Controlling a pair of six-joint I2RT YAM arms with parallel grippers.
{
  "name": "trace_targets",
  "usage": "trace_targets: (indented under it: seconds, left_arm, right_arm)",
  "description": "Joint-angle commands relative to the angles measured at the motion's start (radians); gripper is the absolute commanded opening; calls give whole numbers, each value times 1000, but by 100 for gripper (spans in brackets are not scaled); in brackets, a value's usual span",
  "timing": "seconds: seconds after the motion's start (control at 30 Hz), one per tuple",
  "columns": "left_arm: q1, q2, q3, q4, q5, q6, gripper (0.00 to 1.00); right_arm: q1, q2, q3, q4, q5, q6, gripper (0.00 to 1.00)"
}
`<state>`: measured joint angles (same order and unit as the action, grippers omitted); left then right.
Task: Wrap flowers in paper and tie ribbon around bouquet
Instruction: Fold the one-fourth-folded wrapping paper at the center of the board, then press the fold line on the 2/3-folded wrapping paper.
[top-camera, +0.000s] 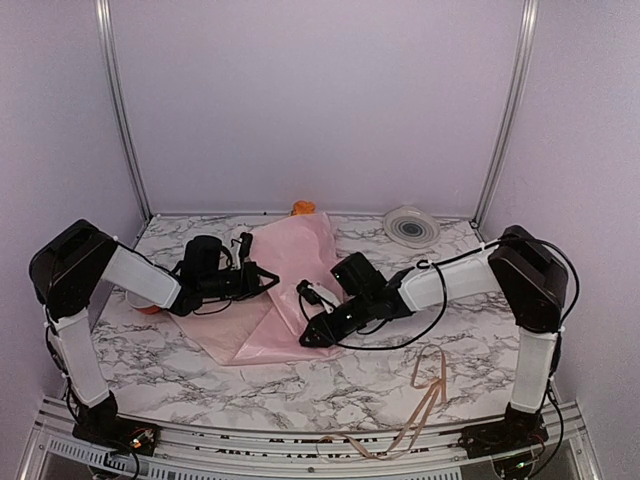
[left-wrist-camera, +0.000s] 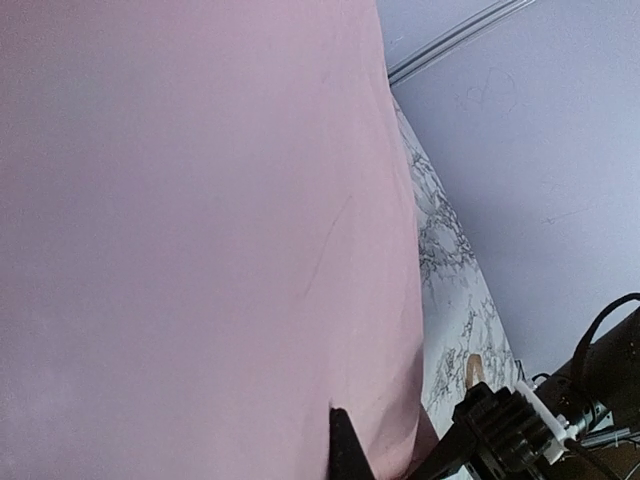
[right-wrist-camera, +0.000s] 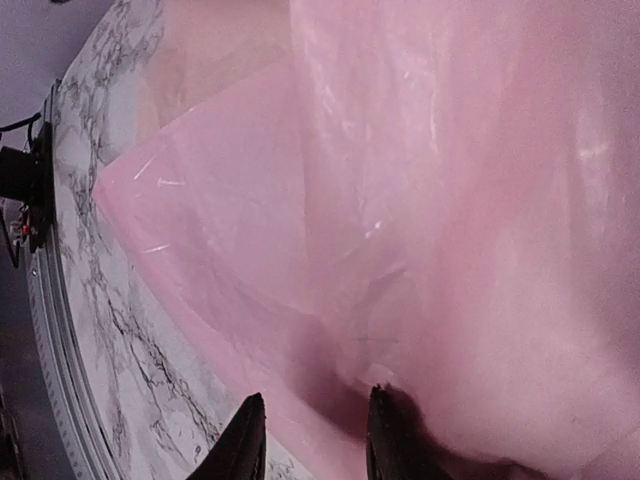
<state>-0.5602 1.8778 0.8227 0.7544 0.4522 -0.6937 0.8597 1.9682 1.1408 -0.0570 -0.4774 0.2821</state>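
Looking down, you had the paper (top-camera: 290, 258) lying folded in the middle of the desk (top-camera: 200, 385), with an orange bloom (top-camera: 303, 208) at its far end. Your left pincer (top-camera: 268, 279) was closed at the sheet's left edge; whether it pinched paper you couldn't tell. Your right pincer (right-wrist-camera: 315, 400) stood slightly open against the near right edge, and the ribbon (top-camera: 430, 390) lay well apart.

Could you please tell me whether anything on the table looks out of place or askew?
The ribbon lies at the near edge beside the right arm's base, its loops trailing off the marble table onto the frame rail. The paper is folded over itself and lies skewed.
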Motion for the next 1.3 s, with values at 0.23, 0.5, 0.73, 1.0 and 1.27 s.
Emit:
trace_targets:
  seconds: [0.23, 0.5, 0.73, 1.0, 1.27]
  left_arm:
    - [136, 34, -35, -97, 112, 30, 0]
    - [194, 72, -35, -209, 114, 70, 0]
    - [201, 20, 44, -435, 58, 203, 0]
    - [206, -23, 97, -699, -91, 327, 0]
    - [208, 10, 140, -758, -142, 357, 0]
  right_arm:
    - [-82, -133, 37, -47, -137, -109, 51]
    - [-88, -131, 60, -53, -100, -120, 47]
    - [-61, -30, 59, -53, -24, -113, 37]
    - [-48, 48, 36, -72, 73, -87, 30]
    - [-60, -26, 20, -160, 126, -128, 29]
